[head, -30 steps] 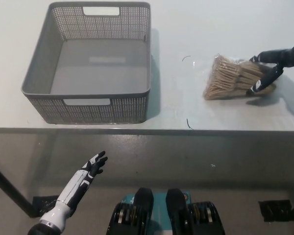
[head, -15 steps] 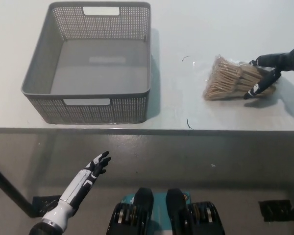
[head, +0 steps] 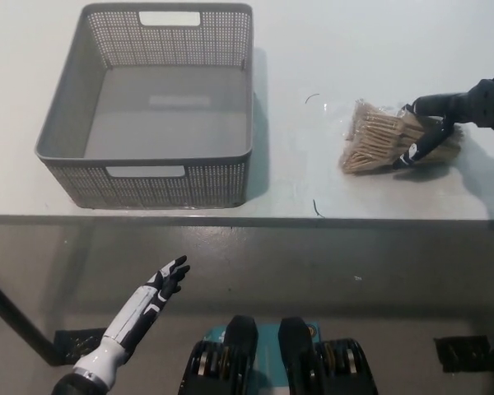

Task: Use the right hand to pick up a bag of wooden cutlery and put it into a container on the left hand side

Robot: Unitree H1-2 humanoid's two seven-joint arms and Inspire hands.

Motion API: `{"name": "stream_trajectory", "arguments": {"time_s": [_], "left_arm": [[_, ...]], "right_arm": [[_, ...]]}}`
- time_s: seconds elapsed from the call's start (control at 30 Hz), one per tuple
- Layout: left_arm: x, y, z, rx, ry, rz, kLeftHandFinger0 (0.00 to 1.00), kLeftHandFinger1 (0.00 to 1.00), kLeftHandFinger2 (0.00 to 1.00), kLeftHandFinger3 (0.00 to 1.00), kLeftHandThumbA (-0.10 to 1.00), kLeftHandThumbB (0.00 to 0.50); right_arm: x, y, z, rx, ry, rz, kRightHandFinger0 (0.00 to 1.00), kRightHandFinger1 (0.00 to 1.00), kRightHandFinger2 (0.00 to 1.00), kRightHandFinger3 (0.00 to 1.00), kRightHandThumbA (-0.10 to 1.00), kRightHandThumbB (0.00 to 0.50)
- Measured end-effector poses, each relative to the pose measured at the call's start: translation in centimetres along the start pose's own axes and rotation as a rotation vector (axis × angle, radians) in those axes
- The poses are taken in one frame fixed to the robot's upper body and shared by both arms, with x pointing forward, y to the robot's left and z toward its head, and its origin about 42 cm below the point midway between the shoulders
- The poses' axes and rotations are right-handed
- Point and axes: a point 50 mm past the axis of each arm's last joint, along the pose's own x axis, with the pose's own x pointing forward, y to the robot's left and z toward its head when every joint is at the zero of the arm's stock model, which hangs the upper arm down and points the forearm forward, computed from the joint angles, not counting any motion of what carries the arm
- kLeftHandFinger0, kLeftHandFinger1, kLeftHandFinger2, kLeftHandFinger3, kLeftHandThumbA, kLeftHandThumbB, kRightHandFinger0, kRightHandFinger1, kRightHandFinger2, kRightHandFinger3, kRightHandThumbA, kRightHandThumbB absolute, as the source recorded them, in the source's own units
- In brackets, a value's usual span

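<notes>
Wooden cutlery in its clear bag is the thing to be moved, but nearest to the camera, below the front edge of the table, the white left hand rests in the air with its fingers spread and holding nothing. It has drifted only a little to the right over the last second, so it takes no part in the work. Further away, on the table top, the bag lies on the right side, well apart from the grey basket, which stands on the left side and is empty. The black right hand comes in from the right edge. A second ago its fingers were stretched over the far right end of the bag; now they are further around that end, one above and the others below, but the hand is still open. The bag has also moved a little toward the left and turned slightly. It is not lifted yet, as it lies flat on the table. This probably means the grasp is not yet made, and the lift and the carry to the basket are still to come.
</notes>
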Motion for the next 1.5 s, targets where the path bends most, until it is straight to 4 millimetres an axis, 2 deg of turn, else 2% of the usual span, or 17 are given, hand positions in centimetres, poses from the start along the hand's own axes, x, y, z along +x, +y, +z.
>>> {"name": "stream_trajectory", "arguments": {"time_s": [0.13,0.33,0.47,0.63,0.67,0.7,0.73,0.77,0.8,0.83,0.87,0.9,0.93,1.1,1.3,1.4,1.5], "left_arm": [[0.0,-0.1,0.1,0.003,-0.005,-0.003,1.00,1.00,1.00,1.00,1.00,0.349],[0.2,0.0,0.5,0.008,-0.019,-0.004,1.00,1.00,1.00,1.00,1.00,0.365],[0.5,0.2,1.0,0.019,-0.033,-0.006,1.00,1.00,1.00,1.00,1.00,0.382],[0.8,0.3,1.2,0.029,-0.041,-0.009,1.00,1.00,1.00,1.00,1.00,0.412],[0.8,0.3,1.3,0.030,-0.041,-0.011,1.00,1.00,1.00,1.00,1.00,0.411],[0.8,0.3,1.3,0.031,-0.042,-0.012,1.00,1.00,1.00,1.00,1.00,0.416],[0.9,0.3,1.3,0.031,-0.043,-0.013,1.00,1.00,1.00,1.00,1.00,0.416],[0.9,0.3,1.4,0.032,-0.044,-0.014,1.00,1.00,1.00,1.00,1.00,0.417],[1.0,0.3,1.4,0.033,-0.046,-0.015,1.00,1.00,1.00,1.00,1.00,0.418],[1.2,0.4,1.5,0.034,-0.049,-0.017,1.00,1.00,1.00,1.00,1.00,0.420],[1.2,0.4,1.6,0.036,-0.051,-0.018,1.00,1.00,1.00,1.00,1.00,0.421],[1.3,0.4,1.6,0.037,-0.052,-0.020,1.00,1.00,1.00,1.00,1.00,0.424],[1.3,0.4,1.7,0.038,-0.053,-0.021,1.00,1.00,1.00,1.00,1.00,0.439],[1.3,0.4,1.6,0.042,-0.051,-0.027,1.00,1.00,1.00,1.00,1.00,0.424],[1.3,0.5,1.6,0.048,-0.046,-0.035,1.00,1.00,1.00,1.00,1.00,0.433],[1.3,0.5,1.6,0.048,-0.043,-0.038,1.00,1.00,1.00,1.00,1.00,0.444],[1.3,0.5,1.5,0.047,-0.040,-0.040,1.00,1.00,1.00,1.00,1.00,0.455]], "right_arm": [[0.2,0.1,0.4,-0.005,-0.003,-0.004,1.00,1.00,1.00,1.00,0.92,0.500],[0.8,0.7,1.0,-0.021,-0.001,-0.007,1.00,1.00,1.00,1.00,0.77,0.500],[1.1,1.1,1.3,0.001,-0.001,-0.004,1.00,1.00,1.00,1.00,0.73,0.500],[1.4,1.5,1.7,0.055,-0.009,-0.005,1.00,1.00,1.00,1.00,0.57,0.500],[1.6,1.7,1.8,0.060,-0.011,-0.010,1.00,1.00,1.00,1.00,0.47,0.467],[1.7,1.8,1.9,0.063,-0.011,-0.017,0.78,0.82,0.99,1.00,0.27,0.405],[1.8,2.0,1.9,0.066,-0.012,-0.026,0.59,0.65,0.77,0.88,0.16,0.365],[1.9,2.1,1.9,0.066,-0.011,-0.036,0.60,0.73,0.80,0.62,-0.02,0.269],[2.0,2.3,1.9,0.064,-0.012,-0.055,0.34,0.46,0.53,0.44,-0.10,0.209],[2.1,2.4,1.9,0.064,-0.013,-0.082,0.03,0.23,0.46,0.43,-0.10,0.158],[2.1,2.6,1.8,0.066,-0.017,-0.104,0.01,0.24,0.58,0.53,-0.10,0.134],[2.2,2.8,1.8,0.074,-0.026,-0.132,0.00,0.32,0.76,0.73,-0.10,0.096],[2.3,2.9,1.7,0.083,-0.031,-0.157,0.01,0.44,0.86,0.88,-0.10,0.083],[2.7,4.3,1.2,0.163,-0.062,-0.266,0.08,0.58,0.90,0.88,-0.10,0.083],[3.0,5.4,0.9,0.267,-0.088,-0.351,0.05,0.54,0.87,0.89,-0.10,0.099],[3.0,5.5,0.8,0.337,-0.098,-0.382,0.03,0.50,0.85,0.85,-0.10,0.134],[3.0,5.6,0.5,0.437,-0.110,-0.417,0.00,0.48,0.84,0.83,-0.10,0.121]]}}
